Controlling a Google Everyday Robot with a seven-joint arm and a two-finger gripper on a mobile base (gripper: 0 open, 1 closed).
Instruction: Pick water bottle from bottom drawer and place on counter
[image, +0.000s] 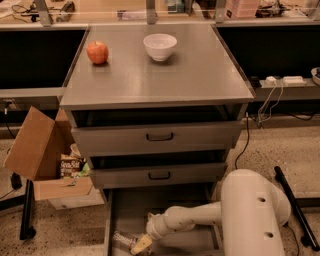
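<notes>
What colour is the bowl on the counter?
The bowl is white, camera view; pincer sits low in the bottom drawer at the water bottle.

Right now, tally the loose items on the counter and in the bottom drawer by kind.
apple, on the counter: 1
bowl, on the counter: 1
water bottle, in the bottom drawer: 1
Total: 3
The tool is down in the bottom drawer, beside the water bottle.
</notes>
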